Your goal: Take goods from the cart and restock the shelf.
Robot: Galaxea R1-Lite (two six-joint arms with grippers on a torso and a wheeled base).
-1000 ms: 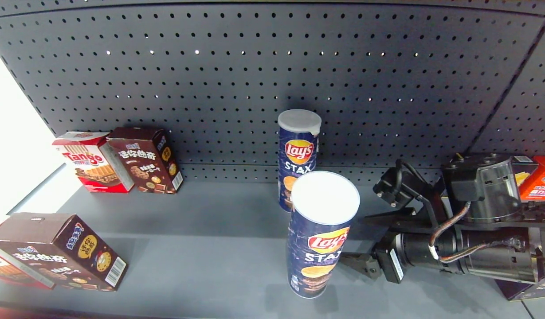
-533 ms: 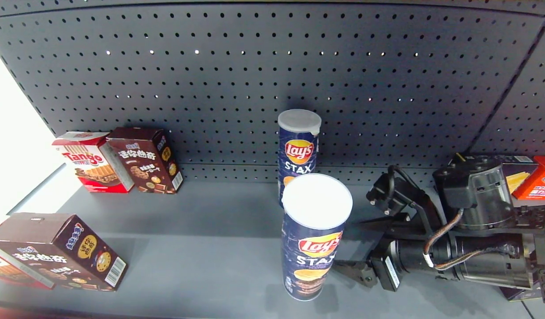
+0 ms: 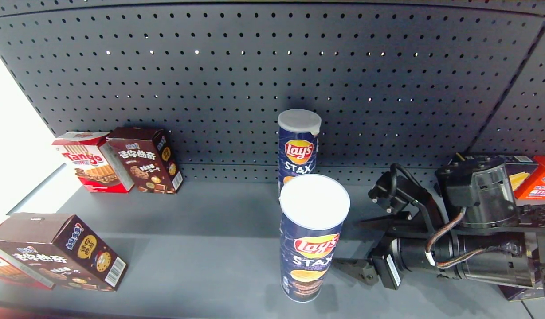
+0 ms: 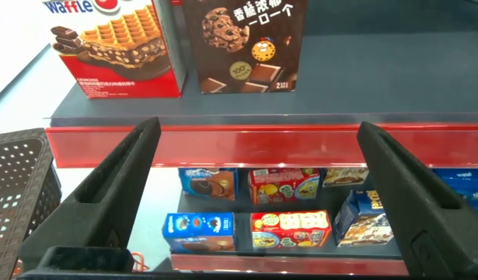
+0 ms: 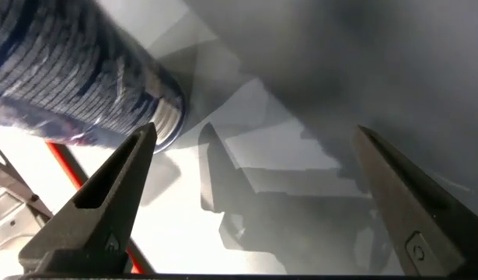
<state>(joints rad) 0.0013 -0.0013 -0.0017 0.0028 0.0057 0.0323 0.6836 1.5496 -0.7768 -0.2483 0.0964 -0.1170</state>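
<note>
Head view, lower centre: tall dark-blue chip can [image 3: 313, 248] stands shelved, right gripper [image 3: 353, 243] spread open beside it; more restocking likely remains.

Open shelf [image 3: 219, 230] between boxes [image 3: 141, 159] and cans [image 3: 313, 252]

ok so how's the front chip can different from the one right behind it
The front can stands toward the front of the shelf; the back can stands against the pegboard. The front can's lid looks plain white, the back can's lid greyer. The front can shows whole, while it hides the back can's base. Both stand upright with lids on and carry the same dark blue print.
</note>
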